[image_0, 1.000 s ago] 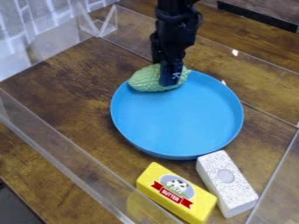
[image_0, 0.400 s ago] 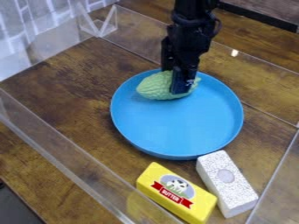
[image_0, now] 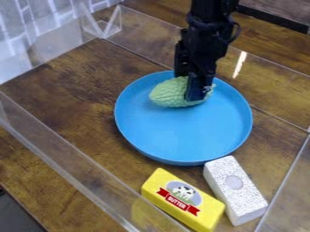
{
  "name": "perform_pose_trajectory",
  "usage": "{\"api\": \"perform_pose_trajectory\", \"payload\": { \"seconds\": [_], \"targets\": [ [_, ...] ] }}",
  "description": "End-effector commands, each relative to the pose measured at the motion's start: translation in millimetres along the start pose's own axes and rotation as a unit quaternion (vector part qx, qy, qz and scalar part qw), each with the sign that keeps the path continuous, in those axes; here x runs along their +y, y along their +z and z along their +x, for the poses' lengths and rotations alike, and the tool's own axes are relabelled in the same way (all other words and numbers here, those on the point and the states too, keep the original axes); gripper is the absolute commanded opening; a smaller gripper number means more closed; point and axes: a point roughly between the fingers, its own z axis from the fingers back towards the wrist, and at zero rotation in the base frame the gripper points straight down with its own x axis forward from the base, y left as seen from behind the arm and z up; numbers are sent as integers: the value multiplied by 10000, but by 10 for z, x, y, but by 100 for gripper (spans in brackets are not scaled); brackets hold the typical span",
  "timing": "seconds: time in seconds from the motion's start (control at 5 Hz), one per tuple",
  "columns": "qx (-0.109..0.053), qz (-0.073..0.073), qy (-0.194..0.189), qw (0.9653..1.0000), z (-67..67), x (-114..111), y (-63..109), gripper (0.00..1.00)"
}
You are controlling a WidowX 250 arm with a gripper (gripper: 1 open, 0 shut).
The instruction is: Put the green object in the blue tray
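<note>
A pale green bumpy object [image_0: 172,91] lies on the far part of the round blue tray [image_0: 182,131], inside its rim. My black gripper [image_0: 197,87] points straight down onto the object's right end, and its fingers are shut on it. The fingertips are partly hidden against the green lump. The arm rises from the gripper toward the top of the camera view.
A yellow box [image_0: 182,198] and a white rectangular block [image_0: 235,188] lie on the wooden table [image_0: 67,109] in front of the tray. Clear plastic walls [image_0: 49,172] run along the left and front edges.
The gripper has carried the green object to the right, from the tray's far left rim to well inside the tray.
</note>
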Motion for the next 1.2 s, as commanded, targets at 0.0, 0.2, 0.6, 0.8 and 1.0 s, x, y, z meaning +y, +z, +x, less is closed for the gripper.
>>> {"api": "perform_pose_trajectory", "payload": {
  "seconds": [0.0, 0.2, 0.6, 0.8, 1.0],
  "targets": [
    [-532, 242, 67, 9983, 118, -33, 353, 0],
    [-574, 207, 128, 9981, 123, -79, 283, 100],
    [-641, 130, 192, 9977, 146, -144, 87, 100],
    [-671, 80, 242, 9974, 150, -154, -21, 100],
    [-700, 28, 313, 9970, 147, -160, -121, 100]
  ]
}}
